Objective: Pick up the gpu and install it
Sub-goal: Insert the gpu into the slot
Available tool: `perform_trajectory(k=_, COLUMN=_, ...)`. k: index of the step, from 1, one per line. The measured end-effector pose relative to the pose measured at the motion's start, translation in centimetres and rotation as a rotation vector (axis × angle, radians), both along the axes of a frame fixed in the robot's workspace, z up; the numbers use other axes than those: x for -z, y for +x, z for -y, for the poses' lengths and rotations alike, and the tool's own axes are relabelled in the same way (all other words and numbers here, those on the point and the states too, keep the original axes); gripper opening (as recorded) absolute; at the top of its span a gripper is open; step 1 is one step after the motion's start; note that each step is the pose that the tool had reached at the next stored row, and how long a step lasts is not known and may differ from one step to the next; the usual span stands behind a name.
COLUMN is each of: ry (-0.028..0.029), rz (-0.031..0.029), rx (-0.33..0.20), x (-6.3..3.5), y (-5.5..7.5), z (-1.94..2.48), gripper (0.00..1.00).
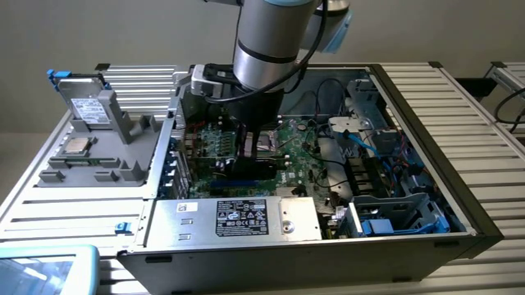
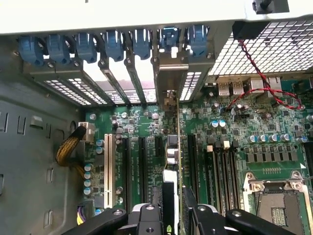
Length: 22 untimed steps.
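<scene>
Item: one gripper (image 2: 172,205) — we found its jaws clamped on the gpu (image 2: 171,147), held edge-on above the motherboard (image 2: 234,132) expansion slots inside the open computer case (image 1: 287,264). The card's silver bracket (image 2: 171,81) stood at the rear slot openings — just below the blue clips (image 2: 142,41).
</scene>
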State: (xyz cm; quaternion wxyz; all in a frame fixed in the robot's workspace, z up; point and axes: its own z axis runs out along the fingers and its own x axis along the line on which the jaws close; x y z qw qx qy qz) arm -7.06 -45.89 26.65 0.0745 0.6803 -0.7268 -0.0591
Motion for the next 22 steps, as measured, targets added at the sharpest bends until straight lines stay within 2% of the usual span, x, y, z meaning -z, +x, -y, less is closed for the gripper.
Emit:
perform_trajectory(k=2, ry=0.0, rz=-0.0012, rx=0.0, x=0.28, y=-0.02, z=0.01, gripper=0.28)
perform_trajectory(k=6, ry=0.0006, rz=-0.0149, rx=0.0, x=0.31, y=-0.11, z=0.0, gripper=0.28)
perform_trajectory(k=7, ry=0.0008, rz=-0.0194, rx=0.0, x=0.24, y=-0.1, z=0.0, gripper=0.28)
perform_trajectory(k=11, ry=0.0008, rz=-0.0464, rx=-0.001, x=0.03, y=0.12, z=0.0, gripper=0.28)
perform_trajectory(k=14, ry=0.0006, rz=-0.0481, rx=0.0, x=0.02, y=0.14, z=0.0, gripper=0.28)
perform_trajectory(k=20, ry=0.0004, rz=-0.0471, rx=-0.001, x=0.06, y=0.27, z=0.0, gripper=0.28)
perform_trajectory(k=21, ry=0.0, rz=-0.0463, rx=0.0, x=0.05, y=0.29, z=0.0, gripper=0.28)
perform_trajectory(k=22, ry=-0.0006, rz=-0.0392, rx=-0.001, x=0.04, y=0.29, z=0.0, gripper=0.28)
